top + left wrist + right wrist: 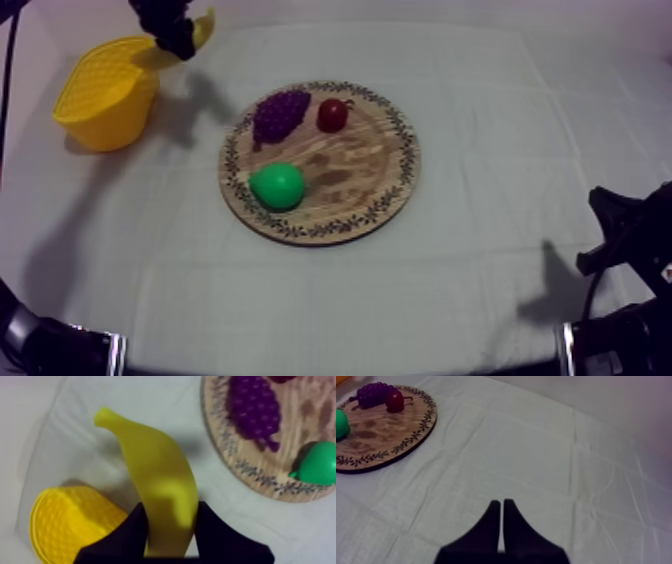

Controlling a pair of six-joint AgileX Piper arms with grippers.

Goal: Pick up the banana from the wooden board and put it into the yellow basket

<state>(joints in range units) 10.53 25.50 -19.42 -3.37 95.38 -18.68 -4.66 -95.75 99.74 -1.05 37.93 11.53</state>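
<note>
Left wrist view: left hand (171,511) grips banana (155,466) near yellow basket (65,521); right hand (502,503) closed empty.

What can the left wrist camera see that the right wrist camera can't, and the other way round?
Left wrist view, not the right: the banana clamped in the left tool, and the basket close by it.
Right wrist view, not the left: the right tool, shut on nothing, over bare cloth, and the red fruit in full.
Both: the board with the grapes and the pear on it, and the cloth around it.
</note>
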